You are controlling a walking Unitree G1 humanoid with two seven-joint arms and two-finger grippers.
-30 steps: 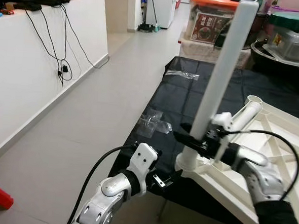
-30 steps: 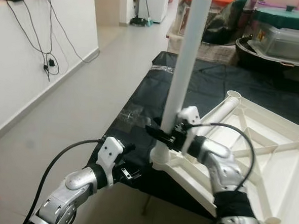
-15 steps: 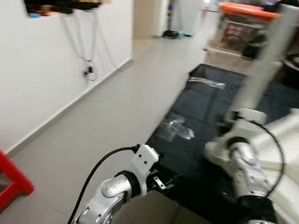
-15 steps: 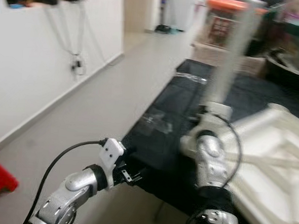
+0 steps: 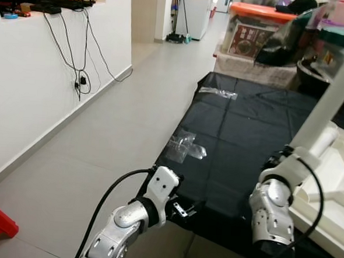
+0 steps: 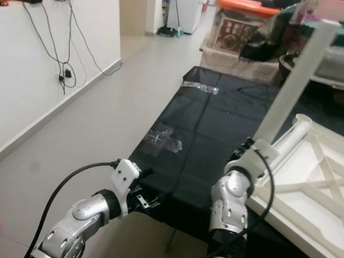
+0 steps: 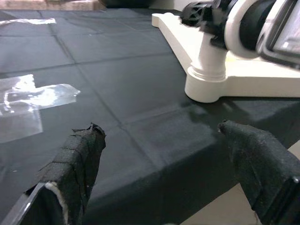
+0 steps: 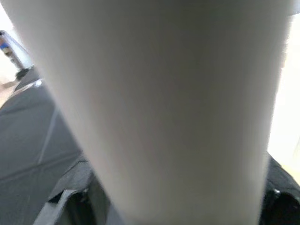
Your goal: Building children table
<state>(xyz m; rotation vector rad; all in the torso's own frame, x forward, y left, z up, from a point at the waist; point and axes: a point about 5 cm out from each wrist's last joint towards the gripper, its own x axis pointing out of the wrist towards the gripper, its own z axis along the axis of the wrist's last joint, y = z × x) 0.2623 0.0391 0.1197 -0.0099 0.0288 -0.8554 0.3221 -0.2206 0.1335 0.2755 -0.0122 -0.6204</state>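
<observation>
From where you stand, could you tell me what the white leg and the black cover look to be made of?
The white leg looks like moulded plastic: smooth, matte, uniform tube. The black cover looks like thin plastic sheeting, with fold creases and a faint sheen; possibly coated fabric.

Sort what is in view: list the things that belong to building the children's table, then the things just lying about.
Belongs to the job:
- white table leg, standing in a corner socket
- upturned white table top
- right pincer, at the leg
- left pincer, open above the black cloth's edge

Just lying about:
- black cloth
- clear plastic wrappers
- orange-lidded box
- wall cables
</observation>
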